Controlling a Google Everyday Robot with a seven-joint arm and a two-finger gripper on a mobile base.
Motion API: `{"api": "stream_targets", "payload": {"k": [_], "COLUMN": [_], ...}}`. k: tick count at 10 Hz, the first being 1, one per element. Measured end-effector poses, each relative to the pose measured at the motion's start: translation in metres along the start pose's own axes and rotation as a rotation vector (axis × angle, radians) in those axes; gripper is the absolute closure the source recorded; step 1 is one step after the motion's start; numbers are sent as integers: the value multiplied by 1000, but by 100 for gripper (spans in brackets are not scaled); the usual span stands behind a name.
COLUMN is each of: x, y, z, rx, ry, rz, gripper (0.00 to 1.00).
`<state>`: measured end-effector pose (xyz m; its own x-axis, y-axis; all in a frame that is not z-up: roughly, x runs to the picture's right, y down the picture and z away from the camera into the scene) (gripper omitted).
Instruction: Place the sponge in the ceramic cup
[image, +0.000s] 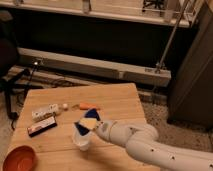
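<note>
Just above the ceramic cup (81, 141), the sponge (86, 123) hangs tilted on one corner, yellowish face showing and dark-blue edges around it, its lowest corner at the cup's rim; whether it touches the rim cannot be told. The gripper (95, 129) sits just right of the cup and a little above it, at the end of the white arm (150, 147) that reaches in from the cup's lower right, and its jaws are clamped on the sponge. The cup stands upright on the wooden desk (120, 100). Left of the cup and slightly farther back lies a black-and-red flat box (41, 126), with a pale box (45, 111) just behind it. Behind the cup lies an orange object (89, 106), with a small white ball (65, 106) to its left. Well left of the cup, nearer the desk's front corner, sits an orange-red bowl (19, 159).
</note>
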<state>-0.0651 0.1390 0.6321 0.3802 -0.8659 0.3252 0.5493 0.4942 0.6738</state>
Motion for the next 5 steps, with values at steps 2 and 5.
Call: {"api": "stream_targets", "payload": {"k": [2,5], "x": [32,72], "y": [18,20], "z": [-32,-101], "rx": [-156,-401], "ry": [62,166], "rz": [-80,-195], "gripper": [100,100]}}
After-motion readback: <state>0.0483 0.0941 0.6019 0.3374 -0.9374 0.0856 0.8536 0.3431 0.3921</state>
